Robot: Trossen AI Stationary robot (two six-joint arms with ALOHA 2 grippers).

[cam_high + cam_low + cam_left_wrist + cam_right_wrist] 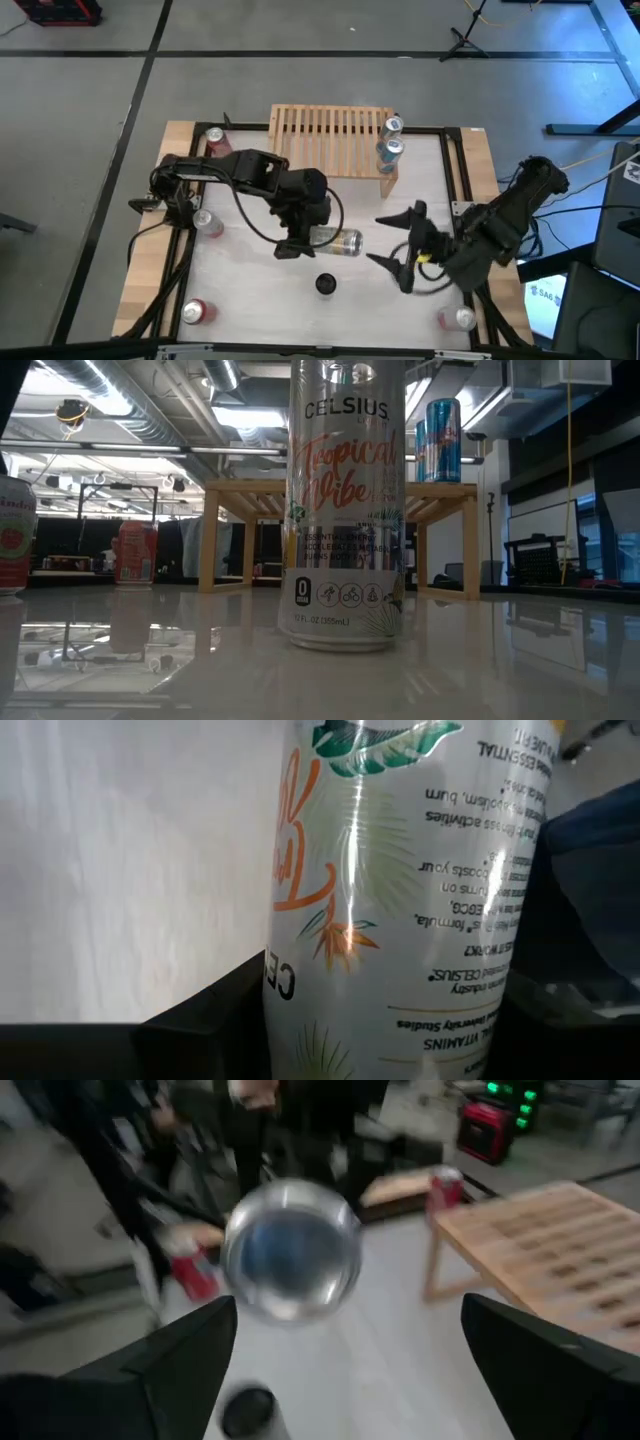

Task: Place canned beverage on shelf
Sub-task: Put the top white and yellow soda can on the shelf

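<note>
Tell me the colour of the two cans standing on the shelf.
Both cans on the shelf are blue and silver, clearest in the low view.

The glossy white desk (pixel 250 290) carries a low light-wood slatted shelf (pixel 325 140), scattered red cans (pixel 197 312), and a standing Celsius can with a black top (pixel 325 285).

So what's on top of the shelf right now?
Two blue cans stand at the right end of the shelf; the remaining slats are bare. The top shows fully from above, but the low view hides part behind the Celsius can.
</note>
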